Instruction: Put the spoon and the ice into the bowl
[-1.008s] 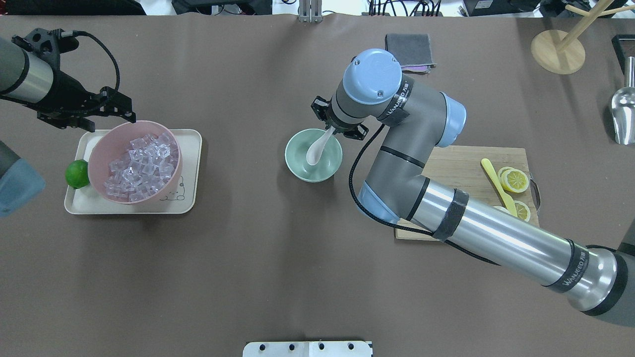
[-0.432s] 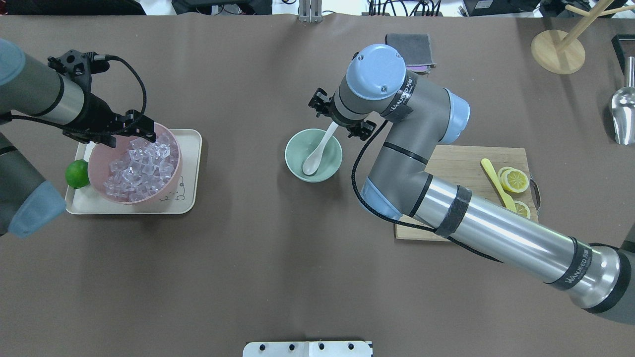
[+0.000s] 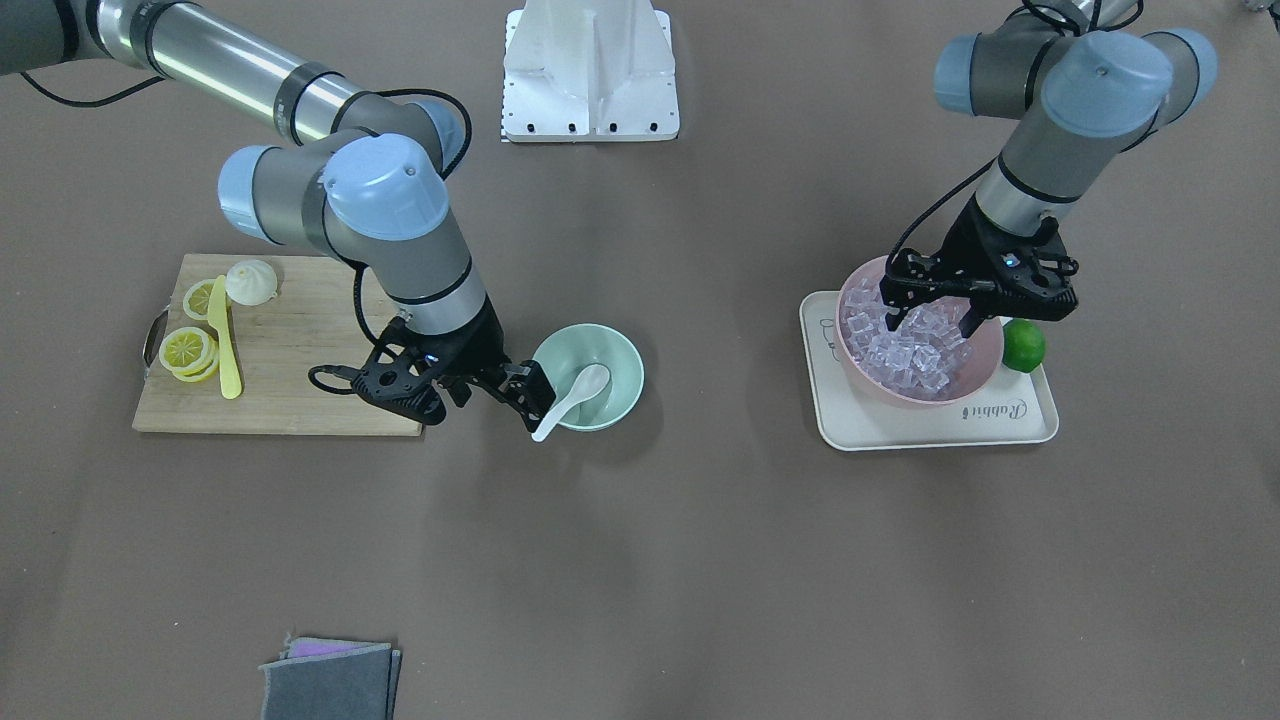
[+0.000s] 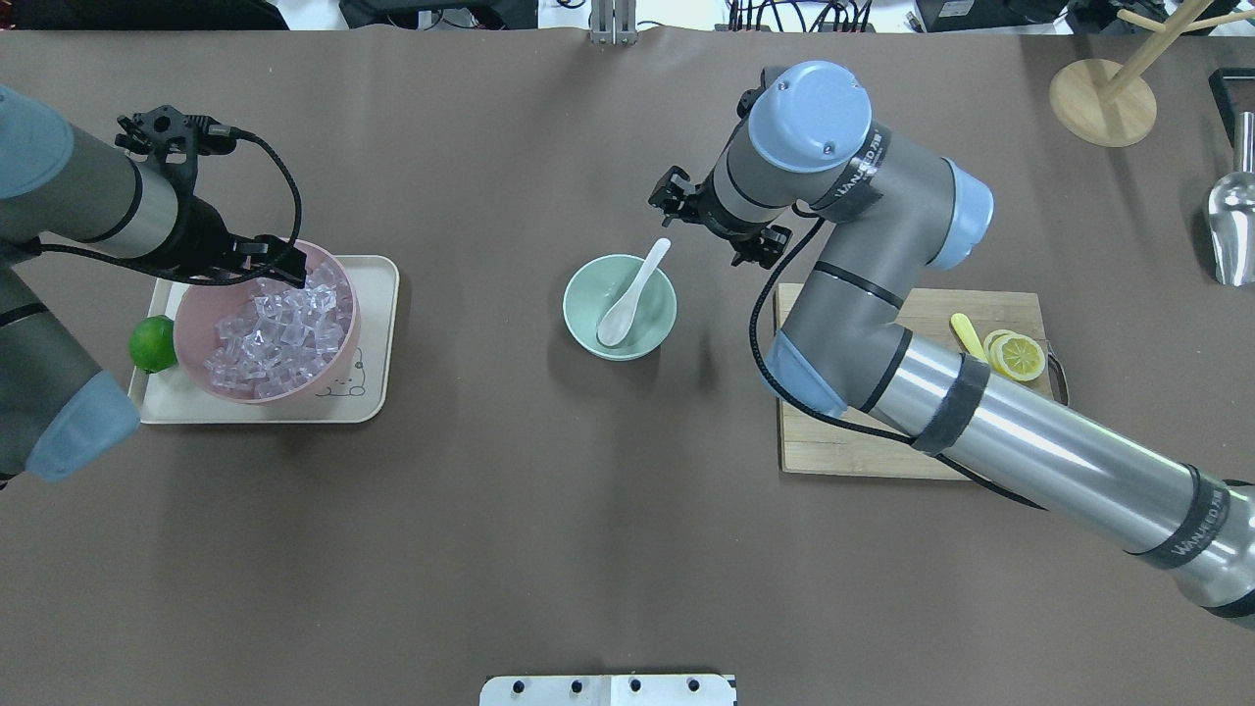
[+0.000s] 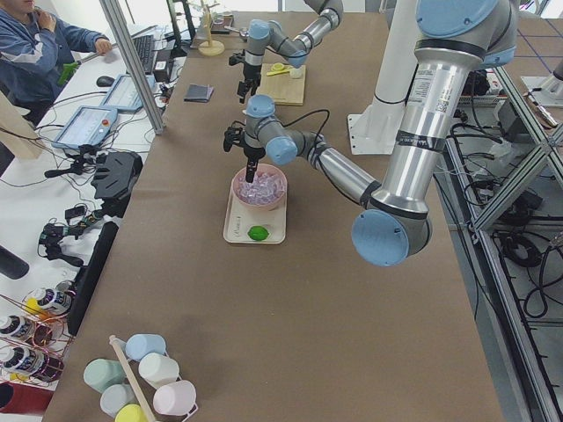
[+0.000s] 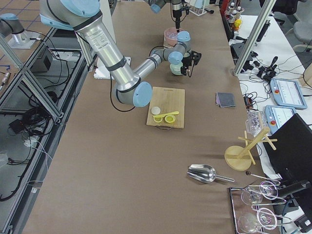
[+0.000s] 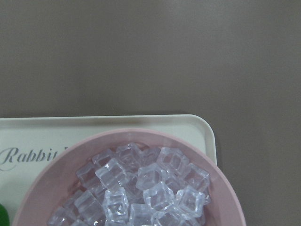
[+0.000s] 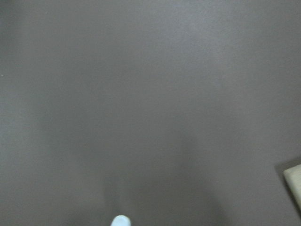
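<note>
Closest to the robot is the chopping board (image 3: 280, 392), with lemon slices (image 4: 1020, 355) and a yellow knife (image 4: 966, 333). Next out on the bench (image 4: 549, 529) is the mint bowl (image 4: 651, 330), and the spoon (image 4: 635, 291) is in it, scoop on the bottom, handle leaning over the far rim! Off to the left, the ice (image 4: 279, 328) sits heaped in the pink bowl (image 4: 352, 328) on its tray (image 4: 380, 279), lime (image 4: 152, 343) alongside. The left pincer (image 3: 933, 320) is spread wide, tips above the cubes. Farthest out, the right pincer (image 3: 488, 388) hovers just past the handle, released.
</note>
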